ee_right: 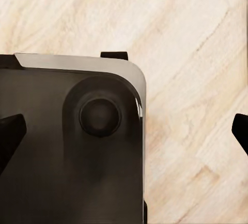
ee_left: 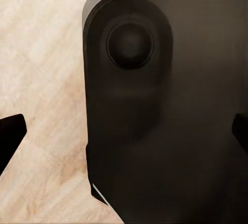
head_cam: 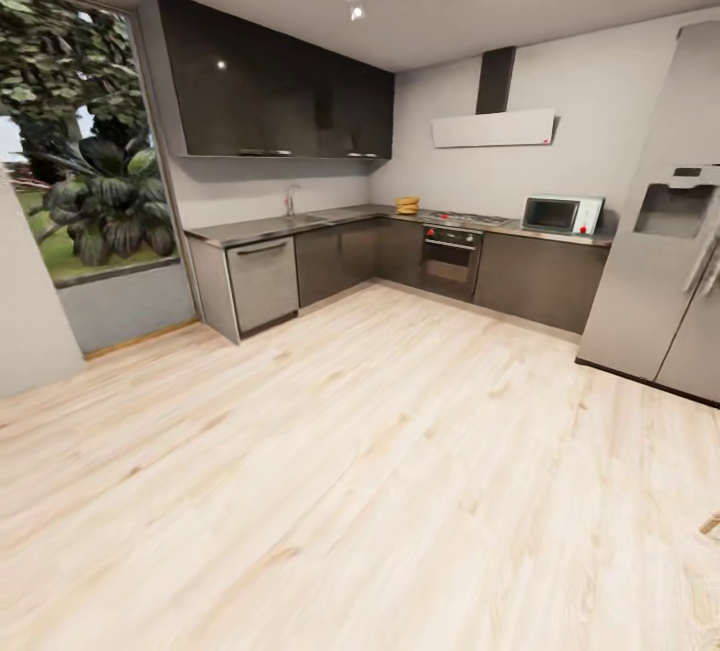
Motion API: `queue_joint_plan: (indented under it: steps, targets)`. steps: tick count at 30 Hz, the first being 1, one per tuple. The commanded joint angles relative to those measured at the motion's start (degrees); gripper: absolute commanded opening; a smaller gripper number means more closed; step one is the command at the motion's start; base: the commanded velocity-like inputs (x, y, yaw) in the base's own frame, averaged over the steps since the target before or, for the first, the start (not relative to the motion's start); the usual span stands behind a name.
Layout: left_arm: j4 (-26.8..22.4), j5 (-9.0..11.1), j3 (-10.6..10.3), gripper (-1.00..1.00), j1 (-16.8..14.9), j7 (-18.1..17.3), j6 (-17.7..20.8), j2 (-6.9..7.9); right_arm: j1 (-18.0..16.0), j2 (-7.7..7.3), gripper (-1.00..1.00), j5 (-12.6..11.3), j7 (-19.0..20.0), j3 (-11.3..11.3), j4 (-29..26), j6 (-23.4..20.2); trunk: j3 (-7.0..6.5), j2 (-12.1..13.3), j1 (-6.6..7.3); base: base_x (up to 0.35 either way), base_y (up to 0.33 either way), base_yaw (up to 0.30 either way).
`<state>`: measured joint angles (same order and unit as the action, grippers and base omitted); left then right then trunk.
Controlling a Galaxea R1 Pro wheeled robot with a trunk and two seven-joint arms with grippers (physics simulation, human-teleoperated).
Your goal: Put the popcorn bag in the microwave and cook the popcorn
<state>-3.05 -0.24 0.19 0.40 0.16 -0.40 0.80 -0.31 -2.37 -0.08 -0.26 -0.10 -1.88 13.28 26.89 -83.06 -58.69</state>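
Far across pale wood floor (head_cam: 380, 471), grey countertop (head_cam: 300, 223) bearing popcorn bag (head_cam: 407, 204) and microwave (head_cam: 563, 214); left gripper (ee_left: 124, 131) and right gripper (ee_right: 124, 131) spread open over dark robot base (ee_left: 170, 110).

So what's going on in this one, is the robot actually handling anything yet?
Not yet. It stands across the wooden floor, looking at the kitchen from afar. The popcorn bag sits on the countertop in the far corner, left of the hob, and the microwave stands further right, near the fridge, with its door shut. Both wrist views look down over the robot's own dark base and the floor. The left gripper and right gripper are open and hold nothing.
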Motion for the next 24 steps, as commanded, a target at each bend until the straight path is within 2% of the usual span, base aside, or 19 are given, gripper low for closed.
queue_joint_plan:
  steps: [1, 14, 24]
  targets:
    - [-0.1, 0.0, 0.0, 1.00, 0.0, 0.0, 0.0, 0.03, 0.0, 0.00, 1.00, 0.0, 0.0, 0.0, 0.0, 0.2, 0.04, 0.0, -0.04, 0.341, 0.000, -0.289]
    - [-0.1, 0.0, 0.1, 1.00, 0.0, 0.0, 0.0, 0.42, 0.0, 0.00, 1.00, 0.0, 0.0, 0.0, 0.0, 0.2, 0.04, 0.0, -0.04, 0.341, 0.000, -0.272]
    - [-0.1, 0.0, 0.1, 1.00, 0.0, 0.0, 0.0, 0.43, 0.0, 0.00, 1.00, 0.0, -0.1, 0.0, 0.0, 0.2, 0.04, 0.0, -0.04, 0.341, 0.000, -0.023]
